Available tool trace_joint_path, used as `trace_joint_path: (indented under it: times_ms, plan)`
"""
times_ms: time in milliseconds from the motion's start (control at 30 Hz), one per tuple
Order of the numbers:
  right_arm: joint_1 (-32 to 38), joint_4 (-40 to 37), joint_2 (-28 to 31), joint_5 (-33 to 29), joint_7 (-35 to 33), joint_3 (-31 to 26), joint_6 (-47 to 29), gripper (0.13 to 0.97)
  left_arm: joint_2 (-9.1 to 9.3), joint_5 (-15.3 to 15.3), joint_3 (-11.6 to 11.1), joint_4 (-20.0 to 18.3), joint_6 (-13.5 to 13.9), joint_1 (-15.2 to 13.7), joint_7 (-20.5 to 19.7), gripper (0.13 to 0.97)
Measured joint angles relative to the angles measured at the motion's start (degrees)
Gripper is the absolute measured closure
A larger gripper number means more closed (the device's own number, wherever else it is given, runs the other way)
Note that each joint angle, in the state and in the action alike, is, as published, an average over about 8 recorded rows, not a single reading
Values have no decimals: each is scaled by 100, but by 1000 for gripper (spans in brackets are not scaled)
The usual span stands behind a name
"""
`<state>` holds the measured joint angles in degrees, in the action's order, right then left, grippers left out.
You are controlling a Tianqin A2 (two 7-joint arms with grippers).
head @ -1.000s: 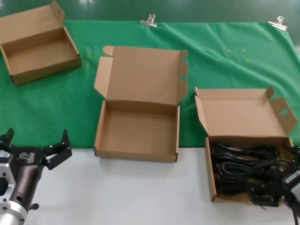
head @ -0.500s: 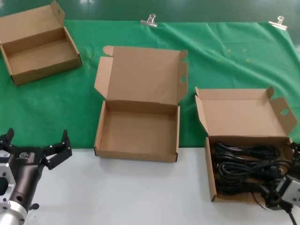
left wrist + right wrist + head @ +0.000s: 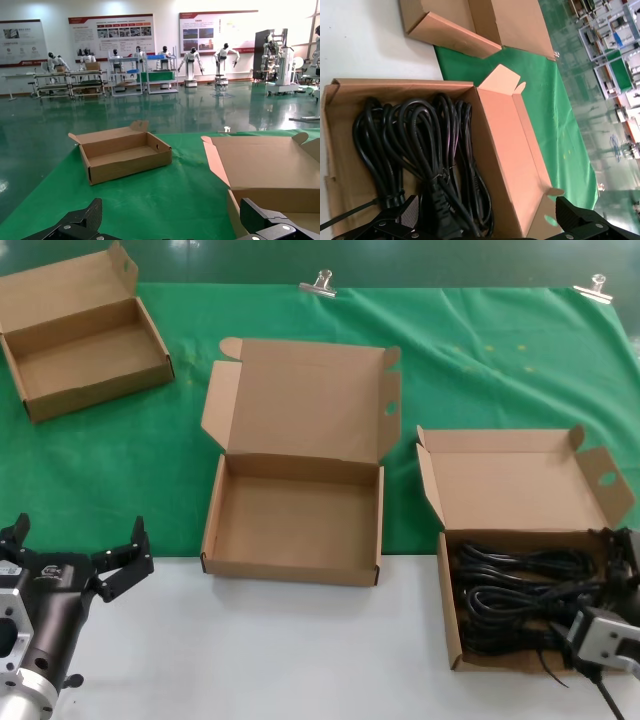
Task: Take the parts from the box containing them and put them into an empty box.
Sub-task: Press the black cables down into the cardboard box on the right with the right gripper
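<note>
1. Cardboard, brown: the box containing them [image 3: 520, 540], lid raised, at 4 o'clock on the table [image 3: 300, 660], straddling the edge of the green cloth [image 3: 480, 370]. Contents: the parts [image 3: 520, 600], black coiled cords, all inside; a plug lies uppermost in the right wrist view [image 3: 440, 200].
2. Cardboard, brown: an empty box [image 3: 295, 510], at 12 o'clock from table centre, tray bare, tall lid up. No cord transferred yet.
3. Cardboard, brown: smaller spare box [image 3: 85, 335], at 10 o'clock, well apart; also seen from the left wrist [image 3: 125, 155].
4. Right tool [image 3: 625, 575]: at the far-right edge of the cord box, beside the bundles; fingers [image 3: 580, 220] spread wide, holding nothing.
5. Left tool [image 3: 75, 560]: parked at 8 o'clock over the bare table, fingers released, idle.
6. Step judged: approach to the first pick. Next move calls for lowering the spread fingers across one bundle only, clamping at its tied waist, lifting clear of the wall, then carrying toward 10 o'clock into the empty tray.
7. Change against earlier frames: right arm has shifted from the box's near-right corner back along its right wall. Cords, boxes and left arm unchanged.
</note>
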<state>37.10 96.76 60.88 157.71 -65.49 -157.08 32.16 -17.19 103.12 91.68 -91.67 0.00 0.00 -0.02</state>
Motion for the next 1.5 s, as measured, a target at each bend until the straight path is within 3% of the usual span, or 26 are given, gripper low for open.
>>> trace_joint_path:
  times_ms: [567,1167,1500]
  plan:
    - [209,-739,-612,2,-540,-65,-364,129,0,0,0,0,0,0,0,132]
    - [316,-1216,-828,2,-807,-65,-573,129,0,0,0,0,0,0,0,132]
    - [339,-1300,-900,2,-840,-65,-620,170,0,0,0,0,0,0,0,132]
